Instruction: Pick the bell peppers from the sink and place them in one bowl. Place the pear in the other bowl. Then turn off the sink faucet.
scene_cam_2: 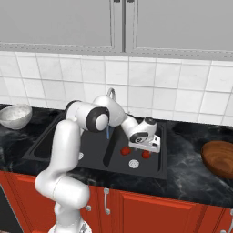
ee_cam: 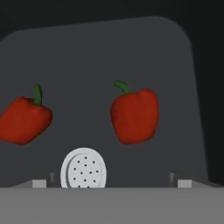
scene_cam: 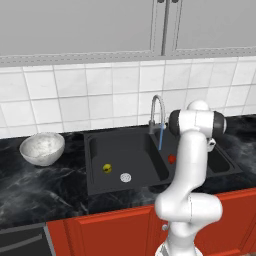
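Red is what draws us first: two bell peppers point(ee_cam: 134, 116) lie on the floor of the matte black sink point(scene_cam: 95, 187), in the basin under the hand, with the round silver drain disc point(ee_cam: 83, 168) between them and a little nearer the camera. We see our gripper point(scene_cam_2: 144, 146) hanging low over that basin, its jaws spread wide and holding nothing; in the hand view the two finger tips point(ee_cam: 184, 183) stand far apart at the bottom edge, well clear of either fruit. The relation that matters to us is this: the pepper with its green stem pointing up sits almost straight ahead of the hand, slightly toward the right finger, while the second pepper point(ee_cam: 24, 120) lies off to the side near the frame's edge. We judge the centred one the natural first pick, needing a short descent and a small sideways shift so that it falls between the fingers. Its body looks taller than wide in this view, stem end away from us. The pear point(scene_cam: 107, 168) rests in the other basin, and the white speckled bowl point(scene_cam: 42, 148) waits on the counter beyond that basin. The faucet point(scene_cam: 157, 114) runs a thin blue stream.
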Robot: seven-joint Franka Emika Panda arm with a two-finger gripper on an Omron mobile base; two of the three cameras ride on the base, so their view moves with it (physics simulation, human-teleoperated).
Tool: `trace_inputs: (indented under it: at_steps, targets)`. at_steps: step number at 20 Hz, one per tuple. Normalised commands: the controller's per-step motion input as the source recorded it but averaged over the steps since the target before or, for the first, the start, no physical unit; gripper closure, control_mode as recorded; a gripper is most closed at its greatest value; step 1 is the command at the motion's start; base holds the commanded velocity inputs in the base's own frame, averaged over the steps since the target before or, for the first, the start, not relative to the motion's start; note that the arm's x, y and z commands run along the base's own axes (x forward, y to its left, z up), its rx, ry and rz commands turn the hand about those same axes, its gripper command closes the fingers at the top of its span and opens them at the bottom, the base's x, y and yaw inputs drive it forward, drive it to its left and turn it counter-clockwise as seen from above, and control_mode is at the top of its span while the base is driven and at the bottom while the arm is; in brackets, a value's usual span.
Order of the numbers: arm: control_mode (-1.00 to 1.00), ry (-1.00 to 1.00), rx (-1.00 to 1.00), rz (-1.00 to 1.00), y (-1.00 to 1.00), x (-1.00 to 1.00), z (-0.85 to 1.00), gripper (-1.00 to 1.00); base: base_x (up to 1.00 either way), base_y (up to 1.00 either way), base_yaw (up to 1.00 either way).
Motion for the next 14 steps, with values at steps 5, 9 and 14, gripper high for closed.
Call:
trace_inputs:
  at_steps: [5,9,14]
  targets:
    - [-1.00,0.00,0.00,0.00,-0.01,0.27,-0.28,-1.00,0.00,0.00,0.00]
    - [-1.00,0.00,0.00,0.00,0.00,0.25,-0.33,-1.00,0.00,0.00,0.00]
    - [-1.00,0.00,0.00,0.00,-0.08,0.25,-0.27,-1.00,0.00,0.00,0.00]
